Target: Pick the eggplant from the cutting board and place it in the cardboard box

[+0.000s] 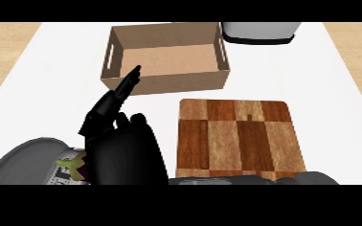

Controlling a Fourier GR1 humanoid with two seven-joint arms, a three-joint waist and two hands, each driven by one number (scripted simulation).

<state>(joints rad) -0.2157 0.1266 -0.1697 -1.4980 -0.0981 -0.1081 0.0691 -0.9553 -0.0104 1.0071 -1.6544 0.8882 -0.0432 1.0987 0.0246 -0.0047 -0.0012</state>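
Colours I see from the head view

Brown box [170, 60], board [240, 134] checkered in light and dark wood, white counter [311, 76], black hand [124, 143].

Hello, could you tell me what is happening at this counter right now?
The robot's right hand is raised at the lower left, fingers pointing towards the open cardboard box. A bit of purple with a green stem, probably the eggplant, peeks out beside its palm; whether the hand grips it is unclear. The cutting board is bare and nothing shows inside the box. A dark shape at the bottom edge may be the right arm.
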